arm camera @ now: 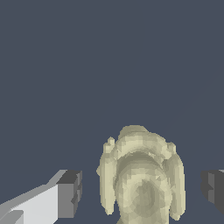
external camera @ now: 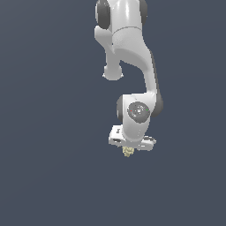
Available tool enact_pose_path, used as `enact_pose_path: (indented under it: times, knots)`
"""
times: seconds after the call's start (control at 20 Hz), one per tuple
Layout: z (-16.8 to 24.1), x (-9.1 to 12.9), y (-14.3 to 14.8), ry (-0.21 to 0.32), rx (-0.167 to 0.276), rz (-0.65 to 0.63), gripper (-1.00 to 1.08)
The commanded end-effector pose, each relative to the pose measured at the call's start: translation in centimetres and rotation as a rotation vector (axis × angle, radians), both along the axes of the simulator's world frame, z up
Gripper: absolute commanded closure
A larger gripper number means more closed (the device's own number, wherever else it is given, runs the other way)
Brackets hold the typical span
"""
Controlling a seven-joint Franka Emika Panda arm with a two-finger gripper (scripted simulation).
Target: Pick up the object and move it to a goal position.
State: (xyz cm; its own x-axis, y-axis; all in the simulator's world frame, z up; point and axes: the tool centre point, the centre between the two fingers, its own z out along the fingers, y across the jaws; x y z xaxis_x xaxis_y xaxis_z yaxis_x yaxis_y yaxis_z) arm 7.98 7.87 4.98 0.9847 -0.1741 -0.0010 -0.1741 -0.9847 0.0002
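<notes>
The object [arm camera: 141, 177] is a pale yellow-beige lumpy thing with a rough bumpy surface. In the wrist view it sits between my two dark fingertips [arm camera: 70, 194], with a gap on each side. My gripper [arm camera: 142, 190] is open around it and touches it on neither side. In the exterior view the object [external camera: 128, 152] shows as a tiny lump just under the white hand, and my gripper [external camera: 128, 150] is mostly hidden by the wrist and hand above it.
The white arm [external camera: 132, 48] comes down from the top of the exterior view. A plain dark grey-blue surface [external camera: 44, 154] lies all around.
</notes>
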Motion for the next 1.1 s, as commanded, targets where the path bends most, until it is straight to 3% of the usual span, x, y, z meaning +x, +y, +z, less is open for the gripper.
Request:
enact_pose_path:
  times: [0.0,0.25,0.3,1.05]
  knots:
    - [-0.94,0.02,0.02,-0.001,0.0,0.0,-0.92]
    - [-1.12,0.16,0.01,-0.001,0.0,-0.001,-0.92]
    - [-1.12,0.16,0.01,-0.001,0.0,-0.001,1.08]
    - [-0.93,-0.07,-0.46,-0.001,0.0,-0.001,1.08]
